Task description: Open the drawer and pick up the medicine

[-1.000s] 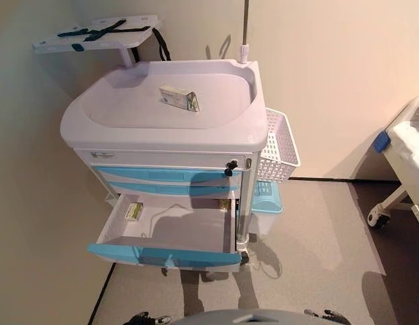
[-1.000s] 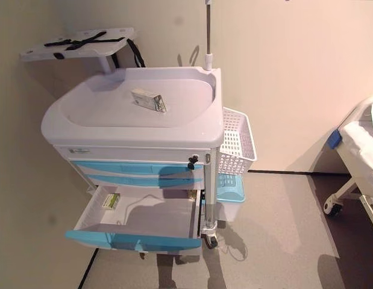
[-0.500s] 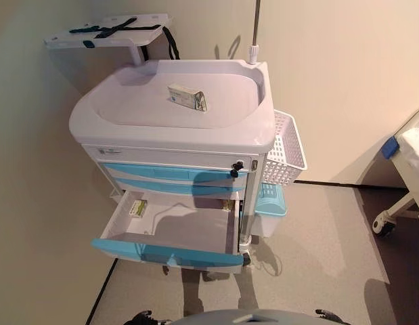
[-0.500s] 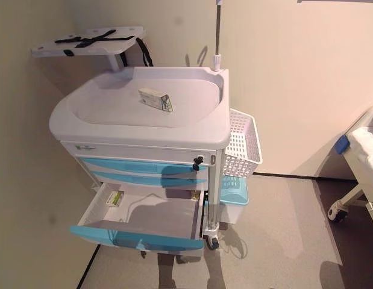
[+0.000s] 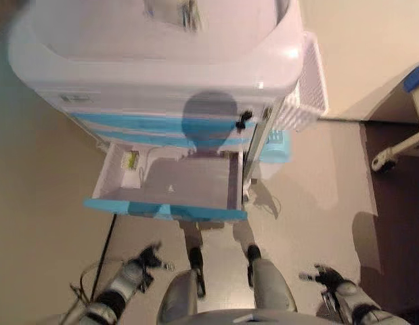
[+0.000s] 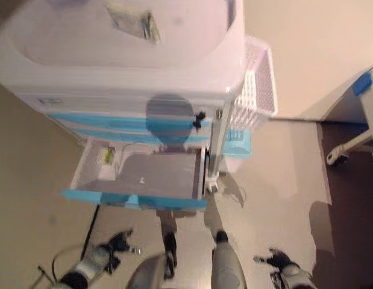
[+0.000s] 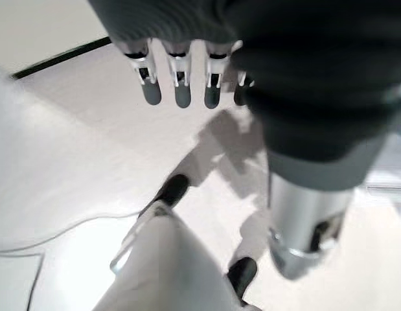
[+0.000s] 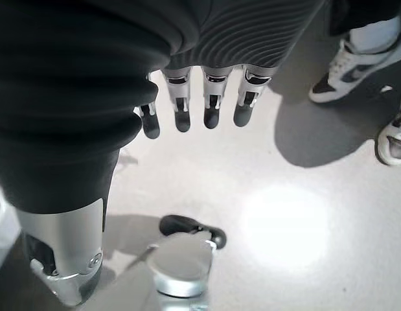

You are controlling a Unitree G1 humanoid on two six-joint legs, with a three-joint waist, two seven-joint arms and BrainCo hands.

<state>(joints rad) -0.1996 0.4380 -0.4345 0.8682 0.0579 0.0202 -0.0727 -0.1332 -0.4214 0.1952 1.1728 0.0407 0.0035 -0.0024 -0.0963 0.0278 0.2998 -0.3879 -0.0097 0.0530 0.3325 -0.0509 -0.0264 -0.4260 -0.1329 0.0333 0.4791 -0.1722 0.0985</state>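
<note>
The medical cart (image 5: 162, 74) stands ahead with its bottom drawer (image 5: 165, 208) pulled open. A small green-and-white medicine box (image 5: 131, 160) lies in the drawer's back left corner. A second box (image 6: 133, 23) lies on the cart's top. My left hand (image 5: 147, 259) hangs beside my legs, in front of the drawer, with its fingers (image 7: 181, 84) straight and empty. My right hand (image 5: 324, 276) hangs low at the right, far from the cart, with its fingers (image 8: 206, 103) straight and empty.
A white wire basket (image 5: 311, 88) and a blue bin (image 5: 277, 145) hang on the cart's right side. A bed frame with a caster (image 5: 382, 161) stands at the far right. A wall runs along the left. A person's shoes (image 8: 346, 48) show in the right wrist view.
The camera has tilted down and come closer to the cart, so both hands now show at the bottom. The drawer and the boxes have not moved.
</note>
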